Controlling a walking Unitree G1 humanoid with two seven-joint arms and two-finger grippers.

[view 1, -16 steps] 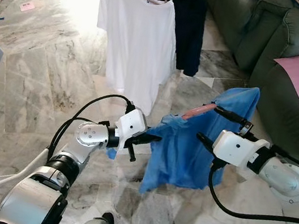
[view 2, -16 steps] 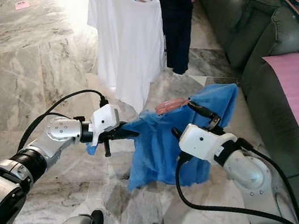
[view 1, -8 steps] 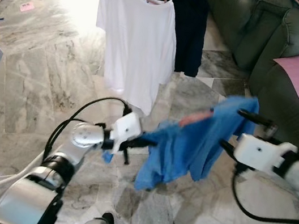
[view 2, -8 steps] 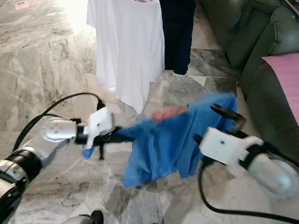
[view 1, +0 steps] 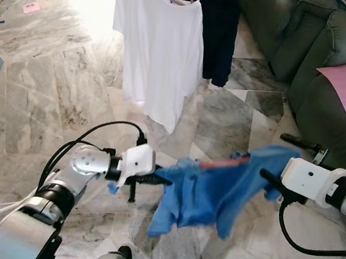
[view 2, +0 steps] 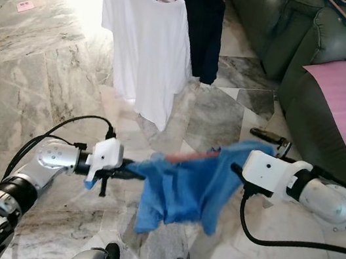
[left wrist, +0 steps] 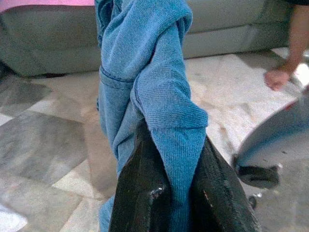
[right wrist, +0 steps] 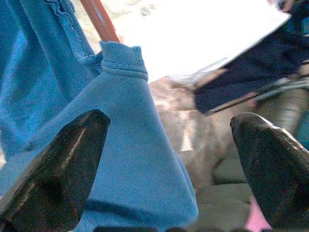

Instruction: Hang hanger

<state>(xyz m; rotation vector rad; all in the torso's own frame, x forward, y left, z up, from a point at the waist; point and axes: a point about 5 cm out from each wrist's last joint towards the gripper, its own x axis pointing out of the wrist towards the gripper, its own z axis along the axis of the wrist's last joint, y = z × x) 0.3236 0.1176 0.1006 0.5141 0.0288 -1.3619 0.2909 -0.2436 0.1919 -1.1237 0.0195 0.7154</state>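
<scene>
Blue cloth (view 1: 206, 191) hangs stretched between the two grippers above the marble floor (view 1: 49, 75), with a reddish hanger (view 1: 224, 162) poking out along its top edge. At its left end the left gripper (view 1: 155, 178) pinches the cloth — the wrist view shows both black fingers (left wrist: 142, 193) pressed together on a fold. The right gripper (view 1: 273, 161) meets the cloth's right end with its fingers spread wide, fabric lying between them. Beyond hang a white shirt (view 1: 157, 47) and a dark garment (view 1: 219, 34); a green sofa (view 1: 307, 39) stands to the right.
</scene>
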